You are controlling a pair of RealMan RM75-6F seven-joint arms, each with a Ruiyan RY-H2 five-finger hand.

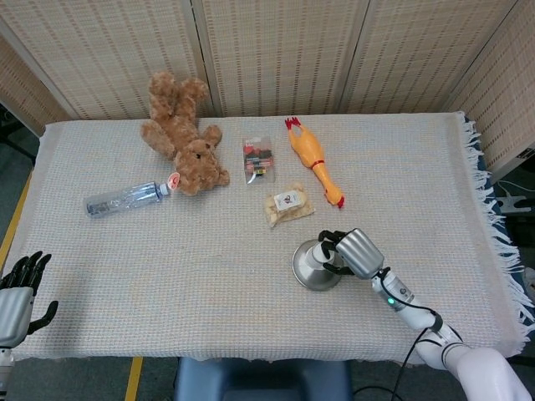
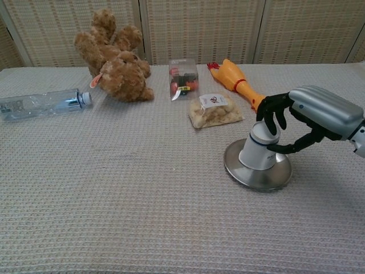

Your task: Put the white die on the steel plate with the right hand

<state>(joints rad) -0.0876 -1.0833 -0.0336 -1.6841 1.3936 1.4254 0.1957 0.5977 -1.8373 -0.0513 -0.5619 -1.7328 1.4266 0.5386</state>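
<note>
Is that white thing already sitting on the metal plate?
Yes. The white die stands on the steel plate, with the right hand gripping its top.

I note a table (image 1: 251,276) covered edge to edge by a beige waffle-weave cloth (image 2: 114,188); the cloth ends in a white fringe (image 1: 501,242) along the table's right side. Directly behind the table stands a folding screen (image 1: 276,50) of woven, reed-like panels in pale frames, closing off the whole far edge and angling forward at both ends. Left of the table I see grey floor (image 1: 10,175) with a yellow line (image 1: 12,224) running along the table's edge. Beside the fringe lies white equipment (image 1: 512,200) on the floor. Lighting is even and soft.
</note>
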